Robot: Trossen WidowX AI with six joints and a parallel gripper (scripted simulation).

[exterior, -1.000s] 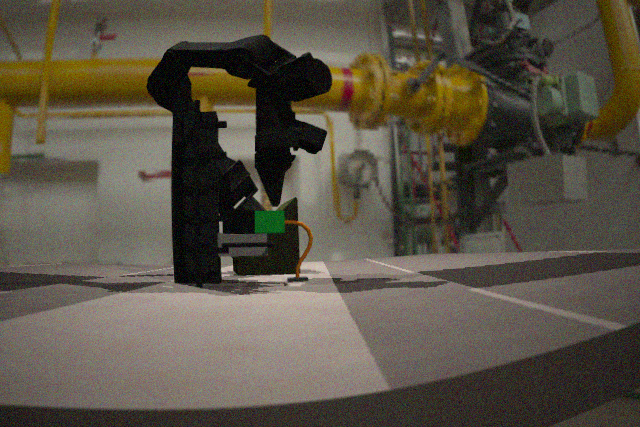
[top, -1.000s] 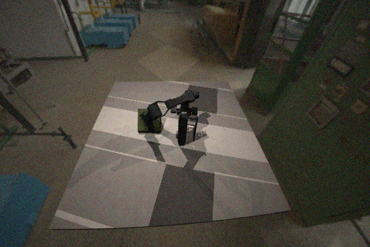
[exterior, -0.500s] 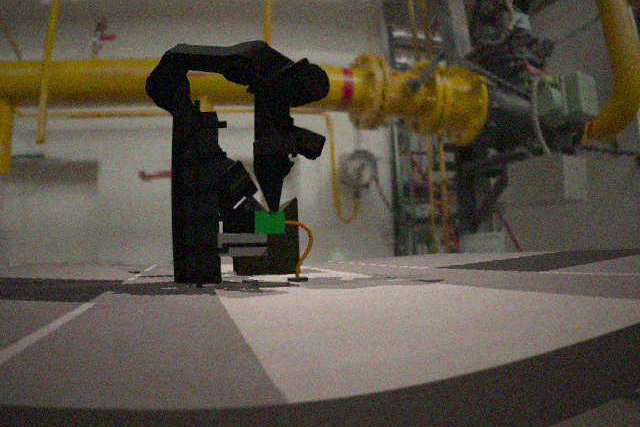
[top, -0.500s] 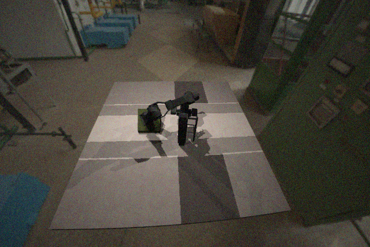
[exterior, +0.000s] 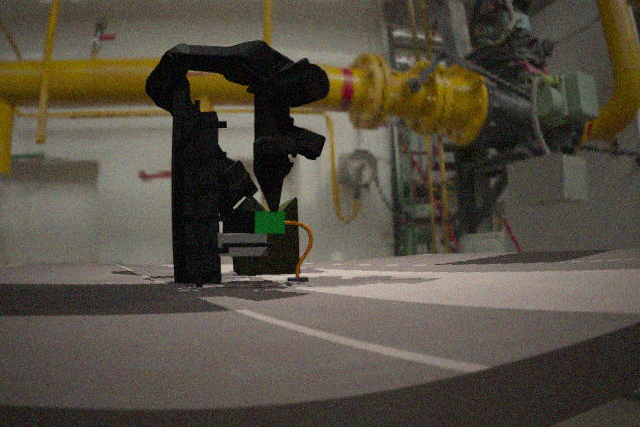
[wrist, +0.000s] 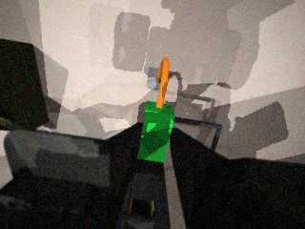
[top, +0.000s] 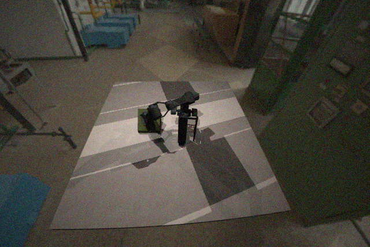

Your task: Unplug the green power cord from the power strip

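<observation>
The green plug [exterior: 269,222] [wrist: 157,135] is below my fingertips, and my gripper [exterior: 273,210] [wrist: 156,130] is open just above it. The orange cord [exterior: 311,241] [wrist: 163,83] leaves the plug's far end and curves down to a small dark base [exterior: 297,279] on the table. The power strip [exterior: 242,237] [wrist: 162,191] lies under and behind the plug, and an open socket [wrist: 142,207] with gold contacts shows in the wrist view. The plug stands at the strip's cord-side end; whether its prongs are in a socket is hidden. The top view shows neither plug nor cord clearly.
A dark green block [top: 142,129] [exterior: 284,257] [wrist: 21,86] stands beside the hand, at the left in the wrist view. The arm's upright base [top: 181,131] [exterior: 196,205] stands close to the strip. Patterned shadows and light bands cross the table [top: 134,202] [exterior: 258,360].
</observation>
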